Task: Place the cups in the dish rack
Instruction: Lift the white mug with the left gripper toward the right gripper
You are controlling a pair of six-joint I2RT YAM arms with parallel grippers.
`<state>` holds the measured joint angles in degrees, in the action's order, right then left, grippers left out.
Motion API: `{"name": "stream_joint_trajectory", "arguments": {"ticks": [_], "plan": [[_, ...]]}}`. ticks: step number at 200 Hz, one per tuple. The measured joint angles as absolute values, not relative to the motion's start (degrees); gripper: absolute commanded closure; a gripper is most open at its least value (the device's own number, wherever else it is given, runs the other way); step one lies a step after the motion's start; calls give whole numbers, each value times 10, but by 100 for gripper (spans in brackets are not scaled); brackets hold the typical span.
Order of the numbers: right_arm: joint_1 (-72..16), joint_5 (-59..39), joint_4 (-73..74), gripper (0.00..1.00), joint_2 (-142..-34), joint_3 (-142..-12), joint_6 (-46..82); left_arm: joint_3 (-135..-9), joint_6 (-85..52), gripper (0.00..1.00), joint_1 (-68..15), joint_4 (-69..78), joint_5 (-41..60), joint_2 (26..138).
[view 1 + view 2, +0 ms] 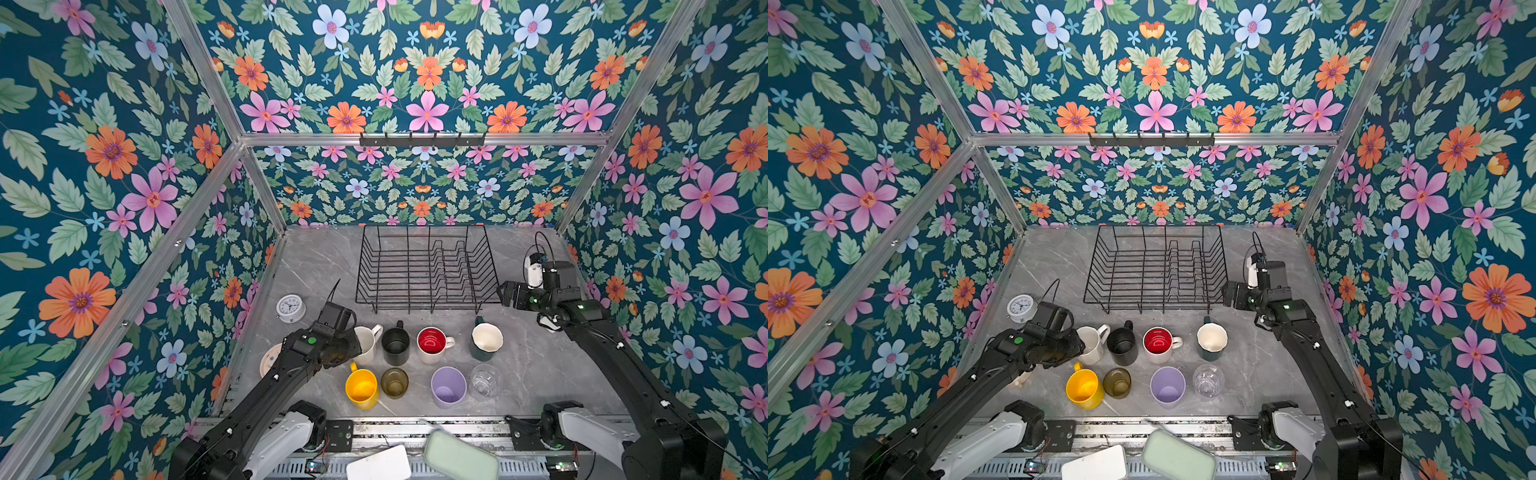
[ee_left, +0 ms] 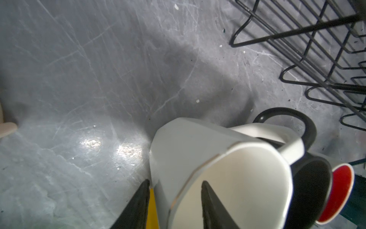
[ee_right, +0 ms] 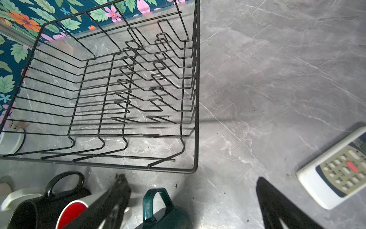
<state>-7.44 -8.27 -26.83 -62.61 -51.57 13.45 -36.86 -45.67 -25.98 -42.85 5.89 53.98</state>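
On the desk (image 1: pixel 532 365), before the dish rack (image 1: pixel 424 270): eight cups (image 1: pixel 432 341) upright in two rows. Left end effector (image 2: pixel 175 181) astride white mug (image 2: pixel 237 178) wall, grip uncertain; right end effector (image 3: pixel 190 176), jaws wide, holding nothing.

Bright, even overhead light fills both top views; their edges bow. In the left wrist view, two glare patches shine on the table (image 2: pixel 99 79) beyond the left pincer (image 2: pixel 175 181); the white mug (image 2: pixel 198 138) at it is blurred.
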Motion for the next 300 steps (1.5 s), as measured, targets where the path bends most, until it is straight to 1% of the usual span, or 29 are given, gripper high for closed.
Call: {"name": "stream_joint_trajectory", "arguments": {"ticks": [55,91,125,175,207,258,300], "plan": [[-74,-74,-268,1,-623,-515,133,-364,-461,73,-260,-418,50,541],[-74,-74,-268,1,-622,-512,133,-364,-457,88,-260,-425,36,540],[-74,-74,-268,1,-622,-512,133,-364,-461,100,-261,-432,40,537],[-74,-74,-268,1,-621,-513,133,-373,-465,100,-260,-442,29,521],[-74,-77,-268,1,-617,-519,133,-399,-466,100,-260,-451,24,491],[-74,-105,-268,1,-601,-529,136,-486,-462,100,-260,-505,15,452],[-75,-144,-261,2,-586,-532,146,-571,-445,100,-260,-544,3,442]]}}
